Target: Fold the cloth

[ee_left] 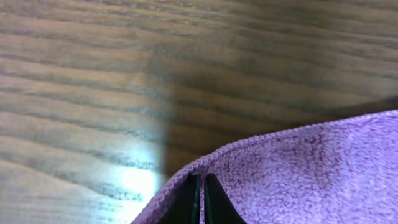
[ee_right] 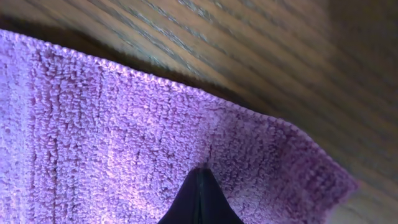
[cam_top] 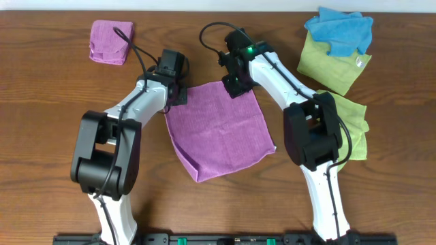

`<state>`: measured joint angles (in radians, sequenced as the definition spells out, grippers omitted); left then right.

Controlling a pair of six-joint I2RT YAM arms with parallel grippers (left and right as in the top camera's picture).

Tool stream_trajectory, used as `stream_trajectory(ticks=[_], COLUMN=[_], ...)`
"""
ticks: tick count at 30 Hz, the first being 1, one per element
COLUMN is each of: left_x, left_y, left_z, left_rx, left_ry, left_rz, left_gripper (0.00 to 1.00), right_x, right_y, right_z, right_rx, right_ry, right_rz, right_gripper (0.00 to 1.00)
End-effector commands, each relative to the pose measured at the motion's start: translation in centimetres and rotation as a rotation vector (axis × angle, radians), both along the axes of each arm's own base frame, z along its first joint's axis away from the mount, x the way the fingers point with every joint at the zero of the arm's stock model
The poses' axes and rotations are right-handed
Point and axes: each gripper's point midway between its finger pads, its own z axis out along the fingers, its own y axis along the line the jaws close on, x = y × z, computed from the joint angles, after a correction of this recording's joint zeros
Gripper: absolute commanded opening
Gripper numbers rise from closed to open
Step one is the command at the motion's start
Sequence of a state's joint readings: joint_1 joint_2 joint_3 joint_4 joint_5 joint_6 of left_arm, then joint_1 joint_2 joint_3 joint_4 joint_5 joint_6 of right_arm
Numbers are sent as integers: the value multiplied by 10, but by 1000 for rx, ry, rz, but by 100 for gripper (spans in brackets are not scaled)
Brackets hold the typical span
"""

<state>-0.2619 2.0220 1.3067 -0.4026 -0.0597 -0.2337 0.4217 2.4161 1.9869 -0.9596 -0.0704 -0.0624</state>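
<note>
Pinching the two far corners of the one purple cloth lying flat mid-table, the left gripper and right gripper are both clamping shut on it, while one folded purple pad, two yellow-green cloths and one blue cloth are lying well apart.

**A:** From where does your overhead view look?

**B:** From high above, straight down on the whole table.

**A:** And your two wrist views?

**B:** Each one looks forward and down, very near, at one far corner of the cloth. You find both these corners in the overhead view too.
</note>
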Motion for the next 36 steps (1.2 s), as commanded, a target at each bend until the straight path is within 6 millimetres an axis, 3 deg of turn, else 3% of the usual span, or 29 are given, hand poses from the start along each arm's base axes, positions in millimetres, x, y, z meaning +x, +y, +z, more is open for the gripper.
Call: stream_trajectory(ticks=[1, 7, 17, 24, 28, 36], left_x=[5, 9, 30, 40, 39, 31], left_y=[6, 16, 37, 32, 29, 31], left_z=[-15, -34, -22, -12, -12, -15], left_rx=[9, -41, -95, -141, -156, -139], left_ry=[22, 46, 0, -28, -24, 9], left_rz=[-13, 11, 1, -36, -50, -63], left_gripper=[5, 6, 6, 6, 6, 6], right_x=[-10, -20, -39, -50, -42, -24], right_y=[0, 3, 23, 48, 44, 15], right_z=[-9, -10, -10, -10, -10, -9], right_rx=[-26, -33, -40, -39, -62, -117], right_ry=[38, 73, 110, 94, 54, 11], right_rz=[-30, -82, -157, -151, -178, -235], right_gripper=[1, 1, 1, 1, 1, 1])
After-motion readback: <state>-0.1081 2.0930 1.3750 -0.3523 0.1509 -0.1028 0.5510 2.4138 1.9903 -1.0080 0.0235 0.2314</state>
